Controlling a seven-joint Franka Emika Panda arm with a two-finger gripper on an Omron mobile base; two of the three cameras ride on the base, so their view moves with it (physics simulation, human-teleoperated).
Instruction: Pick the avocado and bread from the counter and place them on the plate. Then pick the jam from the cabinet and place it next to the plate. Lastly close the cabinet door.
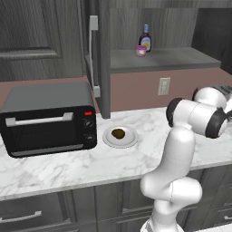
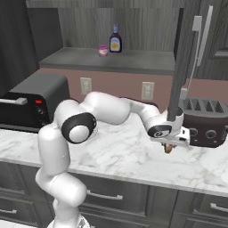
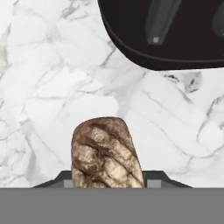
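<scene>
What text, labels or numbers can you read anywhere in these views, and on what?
No text is legible anywhere.
Bottle on the cabinet shelf: yellow label, print too small to read.
Jam: no label that can be made out.
Toaster oven: red light and knobs, no markings readable.
Toaster: dials, no markings readable.
Wall outlets: plain, no signs.
Bread, shut in the gripper: no marking.

Bread [image 3: 107, 153] hides the gripper [image 3: 107, 181] fingertips.
</scene>
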